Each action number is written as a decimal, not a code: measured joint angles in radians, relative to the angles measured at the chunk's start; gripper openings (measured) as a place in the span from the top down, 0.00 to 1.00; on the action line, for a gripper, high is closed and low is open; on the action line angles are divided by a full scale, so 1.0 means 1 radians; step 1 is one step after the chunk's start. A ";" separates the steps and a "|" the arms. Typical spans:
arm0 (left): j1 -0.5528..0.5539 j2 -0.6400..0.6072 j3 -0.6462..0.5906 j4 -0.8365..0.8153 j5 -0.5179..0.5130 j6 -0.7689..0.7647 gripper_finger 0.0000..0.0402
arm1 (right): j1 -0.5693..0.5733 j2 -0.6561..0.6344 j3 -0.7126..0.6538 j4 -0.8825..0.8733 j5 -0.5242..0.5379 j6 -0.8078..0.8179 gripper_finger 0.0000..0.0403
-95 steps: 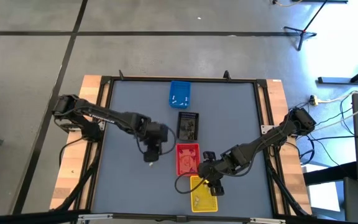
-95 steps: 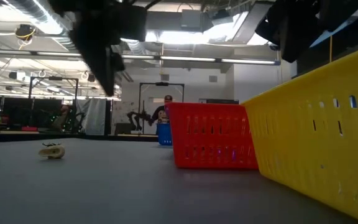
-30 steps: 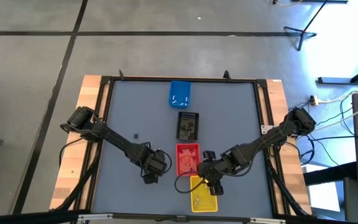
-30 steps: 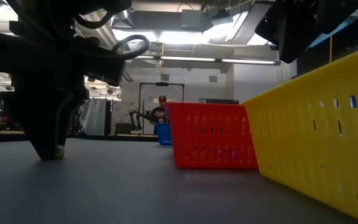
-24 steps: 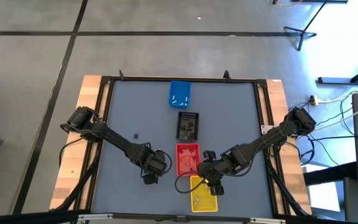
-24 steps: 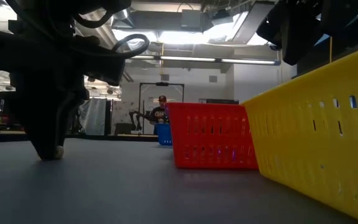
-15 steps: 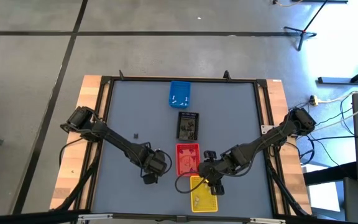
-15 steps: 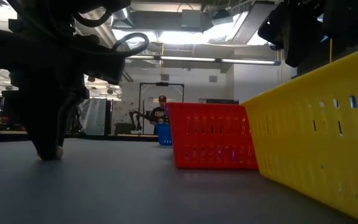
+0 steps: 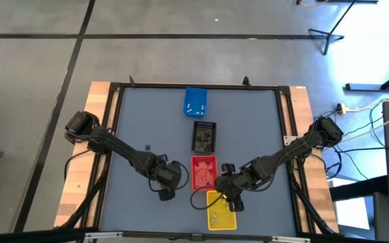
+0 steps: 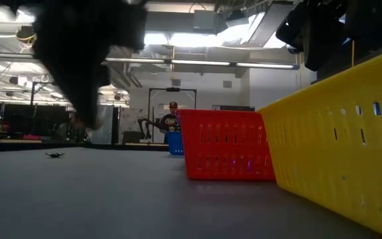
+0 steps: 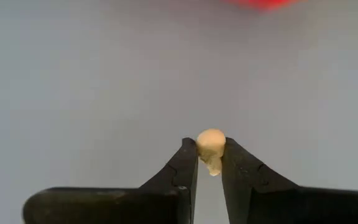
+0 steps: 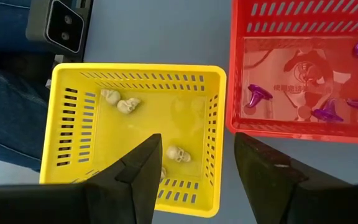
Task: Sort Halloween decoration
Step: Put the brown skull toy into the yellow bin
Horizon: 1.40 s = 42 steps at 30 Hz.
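Observation:
In the left wrist view a tiny cream skull-shaped Halloween decoration [image 11: 211,146] sits between the fingertips of my left gripper [image 11: 210,158], which is shut on it. That gripper [image 9: 165,192] hangs above the table, left of the red tray [image 9: 203,172]. My right gripper [image 12: 194,168] stands open above the yellow tray [image 12: 73,124], which holds several cream skulls [image 12: 178,153]. A small dark piece [image 9: 147,148] lies on the table farther left. My left gripper pinches the cream skull by its two sides [image 11: 211,142] between the tips of its two fingers. The fingers point down from above. The skull is lifted clear of the table.
A blue tray [image 9: 195,101] and a black tray [image 9: 204,136] stand in a row beyond the red one. The red tray holds purple pieces [image 12: 258,96]. A camera box [image 12: 67,25] sits at the table's near edge beside the yellow tray.
My left gripper has risen from the table top with the cream skull between its fingers; the skull, which lay on the table, is now lifted clear. The small dark piece behind it has come into sight in the low view.

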 joint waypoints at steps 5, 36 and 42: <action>0.001 -0.013 0.001 0.215 0.022 0.000 0.91 | 0.000 -0.013 0.024 -0.032 -0.008 0.000 0.51; 0.017 0.268 0.003 1.297 0.080 0.348 0.90 | 0.000 -0.020 0.518 -0.482 0.158 -0.242 0.51; 0.022 0.290 0.003 1.321 0.079 0.336 0.90 | 0.000 -0.077 0.549 -0.520 0.165 -0.342 0.51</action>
